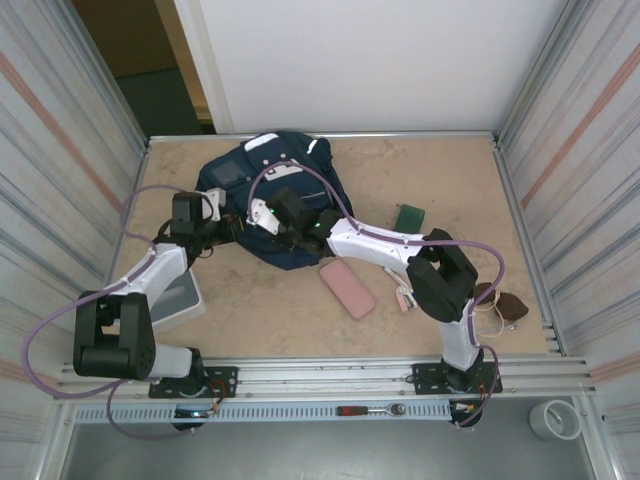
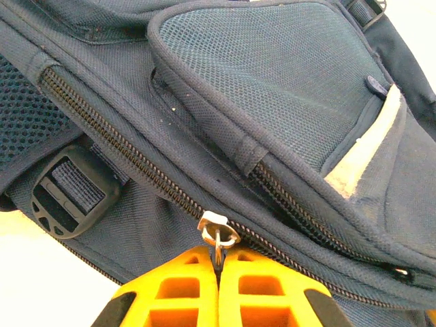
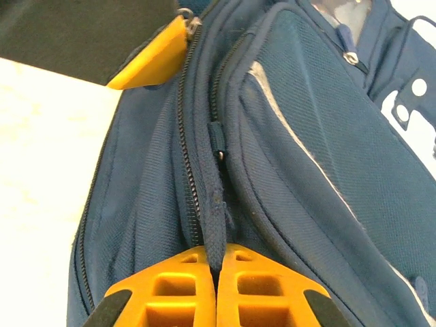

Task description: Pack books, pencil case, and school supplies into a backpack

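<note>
Clamping left gripper [image 2: 218, 266] shut on metal zipper pull [image 2: 218, 229] and right gripper [image 3: 216, 266] shut on fabric fold, with backpack [image 1: 290, 190] seemingly unopened and pencil case [image 1: 347, 289] unpacked in front.

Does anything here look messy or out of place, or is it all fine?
Nothing looks spilled or broken. The navy-blue fabric backpack lies slumped and rumpled, the left gripper pinching its metal zip tab, the right gripper a fold of its fabric. A pink oblong pencil case lies askew on the table outside it.
</note>
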